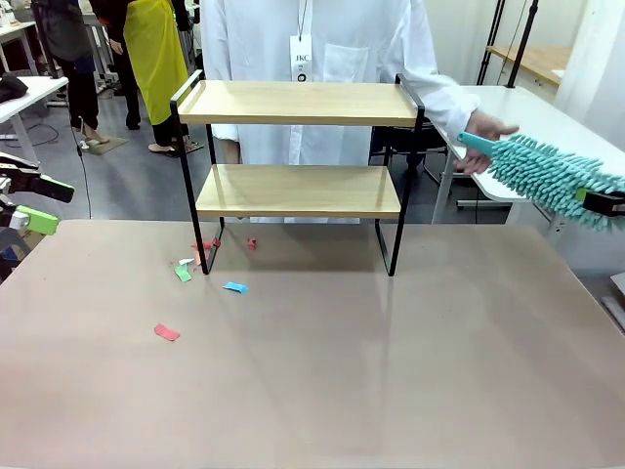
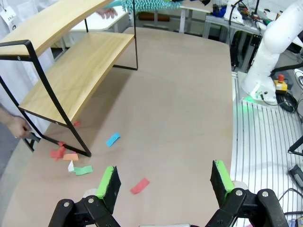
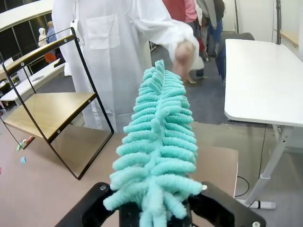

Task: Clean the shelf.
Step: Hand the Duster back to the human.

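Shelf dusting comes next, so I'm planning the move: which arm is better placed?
Right: its pincer grips the duster beside the shelf; the left pincer is open.

1. Left gripper (image 2: pixel 163 182): black linked bodies with round silver screws at the joints, bright green pads on the inner faces of both fingers (image 2: pixel 108 182).
2. Right gripper (image 3: pixel 161 208): matte black housing, broad and angular, small silver screws near its outer corners.
3. Right arm (image 2: pixel 270 52): glossy white rounded segments, green glow at the base.
4. Person (image 1: pixel 322 59): long white lab coat with chest pocket, white badge on a lanyard, gathered cuffs.
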{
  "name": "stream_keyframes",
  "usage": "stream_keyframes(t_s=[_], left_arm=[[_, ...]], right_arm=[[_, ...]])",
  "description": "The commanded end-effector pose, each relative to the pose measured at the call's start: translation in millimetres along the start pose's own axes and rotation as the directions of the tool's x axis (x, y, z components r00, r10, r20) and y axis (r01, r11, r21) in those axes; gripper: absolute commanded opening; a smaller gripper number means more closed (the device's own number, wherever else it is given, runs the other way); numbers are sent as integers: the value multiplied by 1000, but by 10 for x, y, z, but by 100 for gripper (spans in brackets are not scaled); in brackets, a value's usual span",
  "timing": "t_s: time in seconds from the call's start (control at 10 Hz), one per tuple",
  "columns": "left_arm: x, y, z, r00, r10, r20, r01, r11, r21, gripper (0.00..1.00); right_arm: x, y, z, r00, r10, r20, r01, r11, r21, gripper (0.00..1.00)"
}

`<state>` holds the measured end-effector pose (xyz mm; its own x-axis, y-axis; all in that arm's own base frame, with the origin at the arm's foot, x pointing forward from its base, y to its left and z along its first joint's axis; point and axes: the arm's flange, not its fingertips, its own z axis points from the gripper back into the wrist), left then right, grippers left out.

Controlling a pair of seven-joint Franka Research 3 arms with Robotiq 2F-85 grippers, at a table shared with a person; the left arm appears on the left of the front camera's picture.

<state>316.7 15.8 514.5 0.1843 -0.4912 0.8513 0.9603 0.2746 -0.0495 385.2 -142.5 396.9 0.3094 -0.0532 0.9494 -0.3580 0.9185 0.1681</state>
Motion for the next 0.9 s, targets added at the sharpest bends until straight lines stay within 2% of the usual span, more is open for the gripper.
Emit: stream_keyframes(t_s=[0.0,0.6,0.7,0.8], left_arm=[[13,14,-10,999,-20,27,20,1000,-3,100],[13,14,-10,999,-20,27,20,1000,-3,100],[13,14,-10,999,-20,27,20,1000,-3,100],[13,14,-10,999,-20,27,20,1000,-3,100]], right_arm=[[13,11,-1,1000,-13,-6,13,1000,-9,16],[1,6,-5,1000,0,-1,0,1000,2,17],[7,78,75,997,70,31,-70,998,8,75],[83,114,105,997,75,14,-75,997,17,75]])
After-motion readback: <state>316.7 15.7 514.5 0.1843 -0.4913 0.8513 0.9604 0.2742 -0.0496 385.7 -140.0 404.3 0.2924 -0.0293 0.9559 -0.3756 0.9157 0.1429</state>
